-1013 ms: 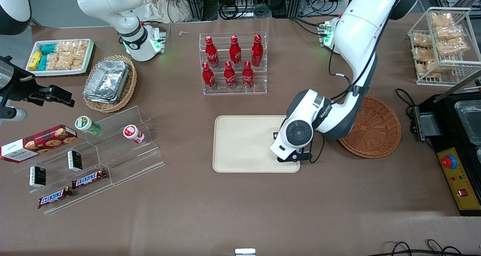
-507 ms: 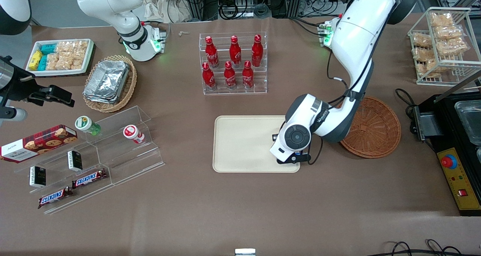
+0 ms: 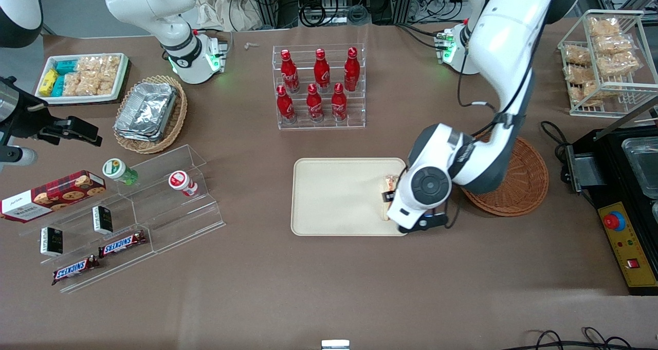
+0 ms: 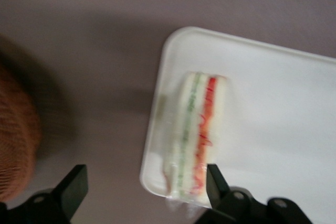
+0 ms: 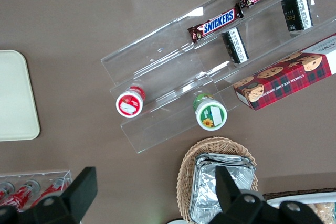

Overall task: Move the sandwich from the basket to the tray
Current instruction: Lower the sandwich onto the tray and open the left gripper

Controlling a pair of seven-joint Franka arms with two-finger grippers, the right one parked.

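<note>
Front view: sandwich (image 3: 386, 196) lies on the cream tray (image 3: 334, 196), near the rim at the working arm's end, standing on edge with the filling stripes up. The left arm's wrist hangs just above it, so the pincer (image 3: 406, 221) is mostly hidden here, about over the tray's corner nearest the camera. The reddish wicker basket (image 3: 519, 185) sits empty at the tray's 3 o'clock, partly under the arm. Risk, as I judge it: the wedge is narrow and upright, close to the rim; a finger brushing it on the way up could tip it or nudge it over the low edge onto the bench (image 3: 329, 288). The clear wrap could also cling to a finger and drag it along. Against the frames half a second and a second ago: the wrist then covered that end of the tray and no sandwich showed; now the wrist has shifted toward the basket and higher, and the wedge is uncovered. Left wrist view: sandwich (image 4: 197, 135) rests on the tray (image 4: 273, 103) just inside its rounded edge, green and red stripes facing the camera. The pincer (image 4: 142, 187) is spread wide with nothing between its fingers (image 4: 73, 184); one finger is over bare bench, the other by the wedge's end. Basket (image 4: 16, 140) shows at the frame's edge. Right wrist view: only a corner of the tray (image 5: 16, 98); nothing of the sandwich.
</note>
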